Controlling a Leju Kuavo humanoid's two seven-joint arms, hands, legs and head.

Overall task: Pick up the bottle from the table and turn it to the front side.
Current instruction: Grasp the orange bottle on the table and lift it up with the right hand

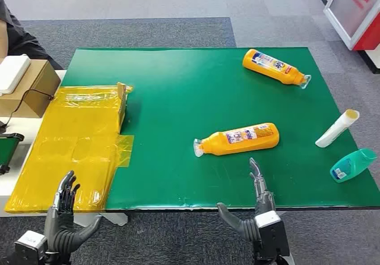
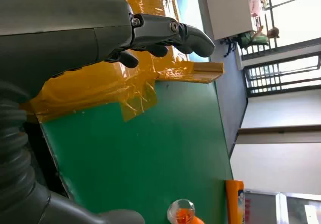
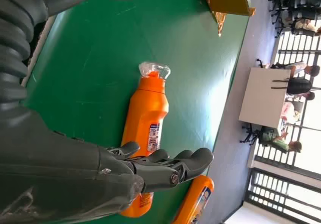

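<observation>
The near orange bottle [image 1: 237, 139] lies on its side on the green table [image 1: 179, 98], about mid-depth, clear cap [image 1: 198, 148] pointing toward the yellow plastic sheet [image 1: 76, 140], base pointing away from it. Part of a label strip faces up along the body; I cannot tell whether that is the front side. This is the bottle I take as the target, as it is the one nearest me.

My right hand [image 1: 257, 208] sits at the table's near edge, just short of the bottle, not touching it. Fingers [image 1: 256, 176] spread and extended toward the bottle, thumb out to the side; nothing held. In the right wrist view the bottle [image 3: 147, 128] lies just beyond my fingers [image 3: 166, 166].

My left hand [image 1: 65, 217] is near the sheet's near edge, well apart from the bottle, fingers apart, nothing held.

Step in hand, by my judgement: approach, pre-grasp. Pick-up not yet begun.

Next move calls for: reach forward over the bottle's mid-body, close around the barrel across its long axis, lift clear of the table, then roll it about that axis until the front label faces front. The smooth round body may roll or slip if the grip lands off-centre.

Farther from the bottle: a second orange bottle [image 1: 274, 66] toward the far edge, a white tube [image 1: 336, 128] and a teal bottle [image 1: 353, 164] beyond the base end. A cardboard box [image 1: 29, 87] stands past the sheet.
</observation>
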